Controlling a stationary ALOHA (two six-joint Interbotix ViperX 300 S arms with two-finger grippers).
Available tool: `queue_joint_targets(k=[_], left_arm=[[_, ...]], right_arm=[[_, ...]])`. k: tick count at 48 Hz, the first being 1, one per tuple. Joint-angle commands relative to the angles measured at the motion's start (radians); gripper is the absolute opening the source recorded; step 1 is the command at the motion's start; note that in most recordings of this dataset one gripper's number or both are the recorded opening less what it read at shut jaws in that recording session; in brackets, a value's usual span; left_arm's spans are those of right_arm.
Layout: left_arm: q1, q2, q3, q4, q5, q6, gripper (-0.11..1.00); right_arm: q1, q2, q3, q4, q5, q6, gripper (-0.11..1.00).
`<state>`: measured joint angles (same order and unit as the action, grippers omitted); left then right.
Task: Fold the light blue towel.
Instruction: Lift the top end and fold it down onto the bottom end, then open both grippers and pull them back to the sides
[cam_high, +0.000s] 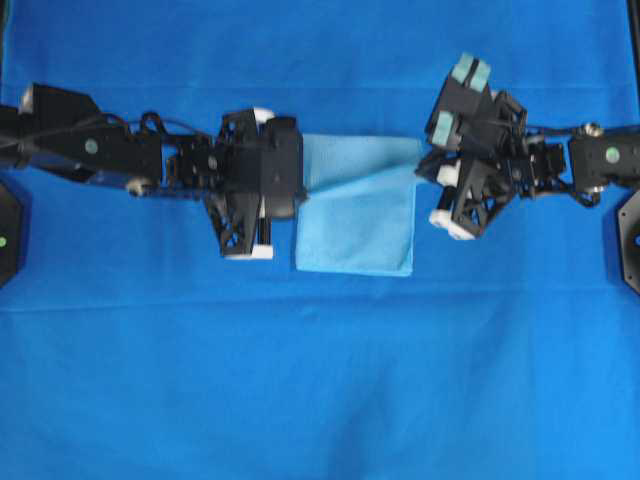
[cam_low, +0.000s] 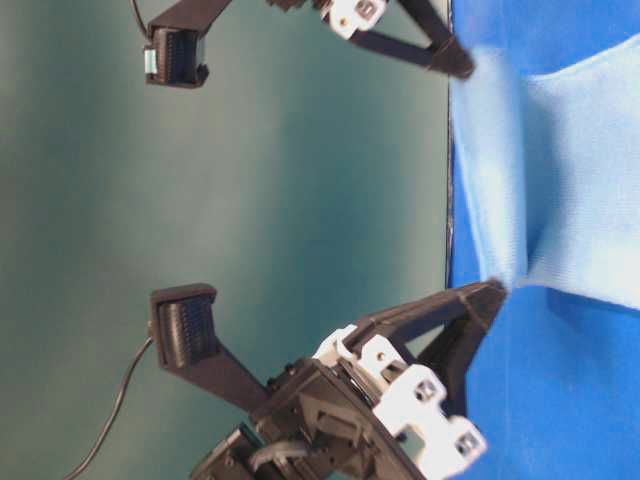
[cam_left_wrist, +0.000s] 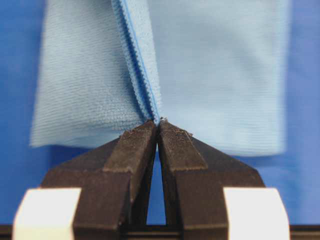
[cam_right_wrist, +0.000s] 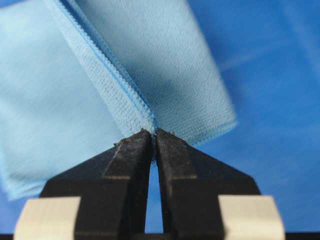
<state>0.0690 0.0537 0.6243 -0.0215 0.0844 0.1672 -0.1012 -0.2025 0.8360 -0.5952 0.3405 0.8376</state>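
A light blue towel (cam_high: 358, 215) lies at the middle of a darker blue covered surface (cam_high: 320, 390), between two robot arms. The left claw (cam_left_wrist: 158, 126) is pressed together, pinching the towel's hemmed edge. The right claw (cam_right_wrist: 153, 134) pinches the opposite edge the same way. Both held edges appear lifted off the surface, probably so one half can be carried over the other to make the fold.

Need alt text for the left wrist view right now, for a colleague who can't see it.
The left gripper, shut, pinches the hemmed edge of the light blue towel between its black fingertips. The towel's layers spread away from the pinch, over the darker blue table covering.
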Motion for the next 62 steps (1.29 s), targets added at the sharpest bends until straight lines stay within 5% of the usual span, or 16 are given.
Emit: queue_joint_targets(k=[1,14,29,48,56,62], left_arm=[[-0.037,-0.020,-0.005,0.000,0.005,-0.006,0.02],[-0.098,0.015,0.008,-0.002,-0.012,-0.018,0.02],[-0.104,0.057,0.025,0.000,-0.080,-0.018,0.02],[-0.104,0.058,0.041,0.000,-0.158,-0.018,0.03],[-0.104,0.057,0.040,0.000,-0.158,-0.008,0.37],[-0.101,0.051,0.038,0.000,-0.156,0.011,0.62]], right_arm=[[0.046,-0.018,-0.006,0.002,0.009,0.018,0.05],[0.127,0.025,-0.005,0.002,0.003,0.077,0.05],[0.129,0.124,-0.009,0.002,-0.118,0.109,0.05],[0.130,0.135,-0.020,0.002,-0.126,0.129,0.13],[0.147,0.135,-0.034,0.002,-0.123,0.129,0.60],[0.156,0.132,-0.044,0.002,-0.123,0.129,0.60]])
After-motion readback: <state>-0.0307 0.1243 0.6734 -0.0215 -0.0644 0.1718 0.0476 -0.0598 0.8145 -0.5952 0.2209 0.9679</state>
